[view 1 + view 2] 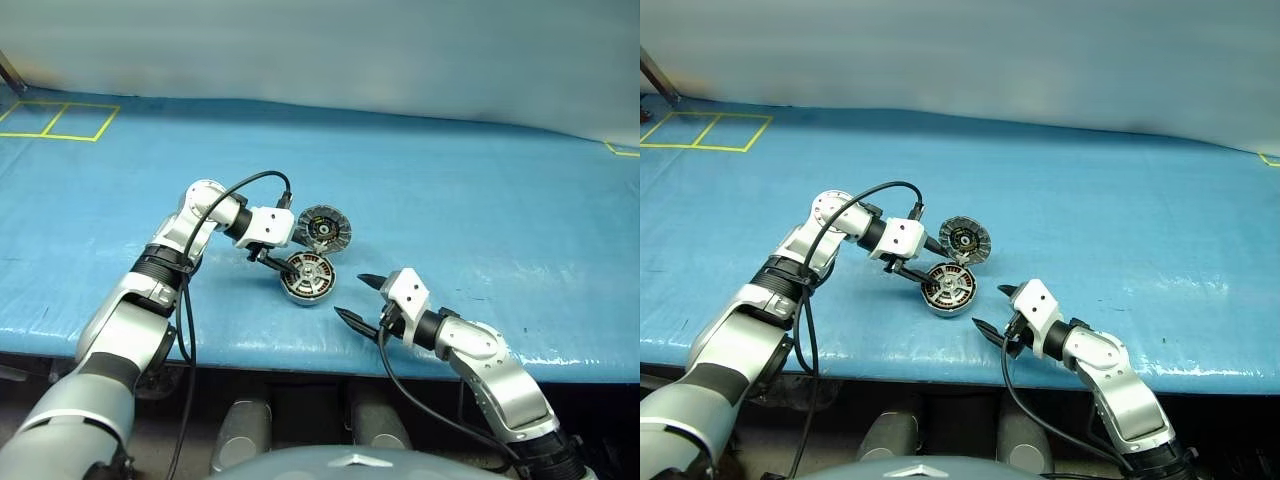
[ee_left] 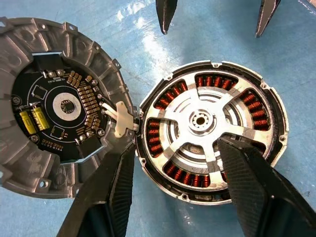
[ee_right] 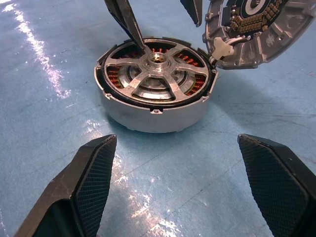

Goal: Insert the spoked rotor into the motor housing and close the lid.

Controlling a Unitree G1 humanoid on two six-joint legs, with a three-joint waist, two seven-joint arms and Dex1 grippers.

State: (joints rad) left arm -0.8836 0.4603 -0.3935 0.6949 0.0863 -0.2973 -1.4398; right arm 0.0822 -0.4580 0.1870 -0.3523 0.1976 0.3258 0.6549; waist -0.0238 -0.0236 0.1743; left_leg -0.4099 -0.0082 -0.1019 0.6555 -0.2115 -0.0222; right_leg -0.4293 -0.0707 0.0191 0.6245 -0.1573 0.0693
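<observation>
Motor housing (image 1: 308,277), a round shallow silver-grey case, sits on a blue table (image 1: 480,200) near its front edge. Spoked rotor (image 2: 205,123) lies seated inside it, silvery spokes and hub facing up, copper-brown windings visible between the spokes. The lid (image 1: 324,229) stands swung open on its hinge, just beside the housing on the far side, its inner face showing ribs and a dark circuit board. Left gripper (image 1: 280,250) reaches in from the left with its black fingers (image 2: 256,192) spread apart; one finger is over the rotor's rim and the other is beside the hinge, gripping nothing. Right gripper (image 1: 358,297) hovers near the housing on its right, pointing toward it, fingers wide open and empty, apart from the case.
</observation>
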